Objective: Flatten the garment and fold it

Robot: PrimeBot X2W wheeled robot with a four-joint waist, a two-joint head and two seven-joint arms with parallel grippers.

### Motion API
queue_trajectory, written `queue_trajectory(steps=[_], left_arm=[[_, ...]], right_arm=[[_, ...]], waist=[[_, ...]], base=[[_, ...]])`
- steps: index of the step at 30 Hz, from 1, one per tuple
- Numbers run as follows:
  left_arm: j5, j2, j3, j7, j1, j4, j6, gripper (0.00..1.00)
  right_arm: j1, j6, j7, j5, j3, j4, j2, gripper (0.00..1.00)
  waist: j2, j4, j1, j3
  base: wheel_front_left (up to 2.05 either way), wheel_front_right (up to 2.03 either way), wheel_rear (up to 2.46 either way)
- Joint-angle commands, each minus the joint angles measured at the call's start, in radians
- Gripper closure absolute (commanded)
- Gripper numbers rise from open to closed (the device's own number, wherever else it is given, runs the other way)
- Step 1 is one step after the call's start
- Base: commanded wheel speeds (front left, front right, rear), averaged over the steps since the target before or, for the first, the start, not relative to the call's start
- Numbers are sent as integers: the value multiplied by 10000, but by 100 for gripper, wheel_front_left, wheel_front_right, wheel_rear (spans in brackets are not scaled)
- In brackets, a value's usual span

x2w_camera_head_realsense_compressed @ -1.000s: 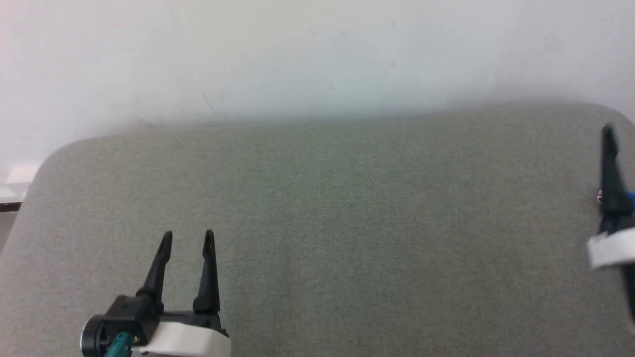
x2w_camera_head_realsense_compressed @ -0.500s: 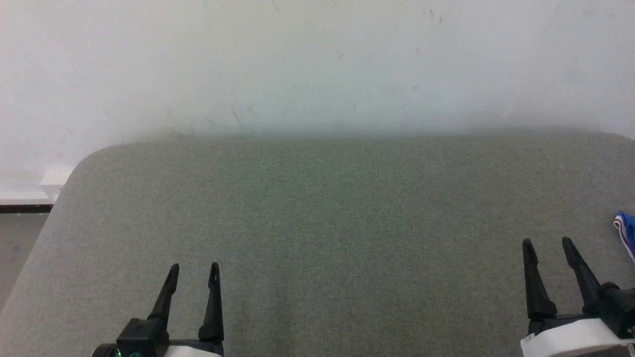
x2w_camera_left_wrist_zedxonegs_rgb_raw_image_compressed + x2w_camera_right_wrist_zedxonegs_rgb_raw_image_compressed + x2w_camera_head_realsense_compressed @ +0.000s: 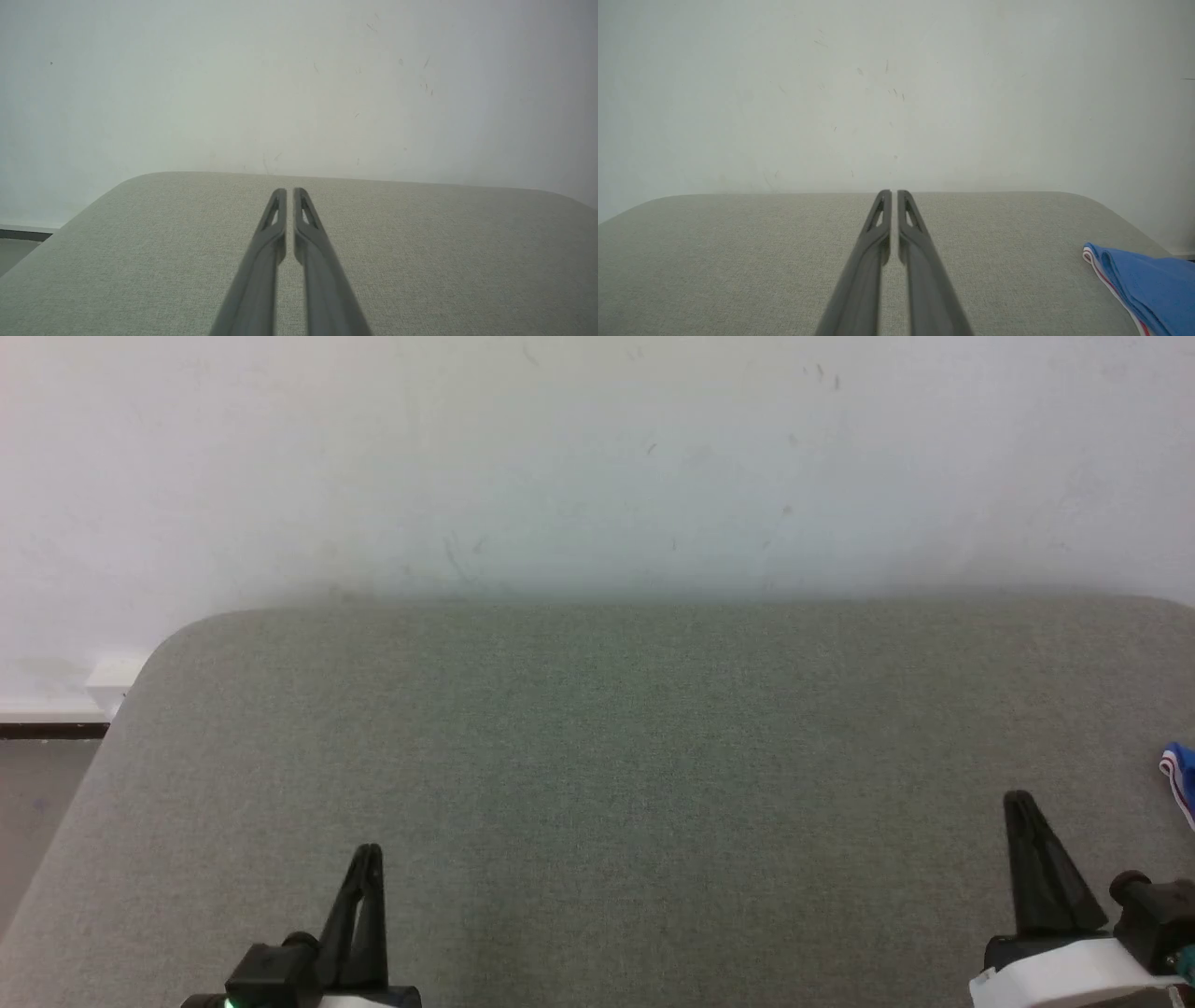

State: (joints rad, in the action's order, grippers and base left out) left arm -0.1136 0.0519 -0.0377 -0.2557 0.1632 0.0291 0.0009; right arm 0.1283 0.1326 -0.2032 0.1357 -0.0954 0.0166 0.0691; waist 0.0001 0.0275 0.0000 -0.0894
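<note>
Risks first:
- The garment [image 3: 1178,784] sits at the far right edge of the worktop [image 3: 597,756]. The head view catches just a blue sliver with white-and-red trim, cut by the frame. With so little of it in sight, I'd expect a blind or badly placed grasp unless the waist or head turns right.
- In the right wrist view it looks bunched and layered, not spread out. A pinch on that roll would likely take several layers at once, so it would lift as a clump instead of opening.
- It lies near the rounded corner. A sideways push or a sloppy drag could send it off the edge.
- Both sets of fingers are together. Going in like this would shove the cloth rather than grip it, so they need to open before contact.
- The left arm is well apart from the cloth. Bringing it across to help flatten risks the two arms crossing.

End effectors:
- Left end effector [image 3: 367,859]: fingers closed to a hairline slit with nothing between them. It is above bare worktop, pointing at the wall [image 3: 597,457]. The tips don't touch the fabric surface.
- Right end effector [image 3: 1019,798]: same, closed to a thin slit and empty. The garment is off to its right, near but not touching.
</note>
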Motion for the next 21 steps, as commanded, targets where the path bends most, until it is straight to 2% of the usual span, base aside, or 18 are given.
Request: queue_trajectory(steps=[1, 21], left_arm=[[10, 0, 5, 24, -15, -3, 0, 100], [183, -3, 62, 412, -263, -47, -1, 100]], right_arm=[[-12, 0, 19, -13, 9, -2, -2, 100], [-207, -3, 327, -218, 154, -27, -30, 100]], waist=[[-1, -3, 0, 8], [-1, -44, 0, 144]], base=[[0, 0, 0], [0, 0, 0]])
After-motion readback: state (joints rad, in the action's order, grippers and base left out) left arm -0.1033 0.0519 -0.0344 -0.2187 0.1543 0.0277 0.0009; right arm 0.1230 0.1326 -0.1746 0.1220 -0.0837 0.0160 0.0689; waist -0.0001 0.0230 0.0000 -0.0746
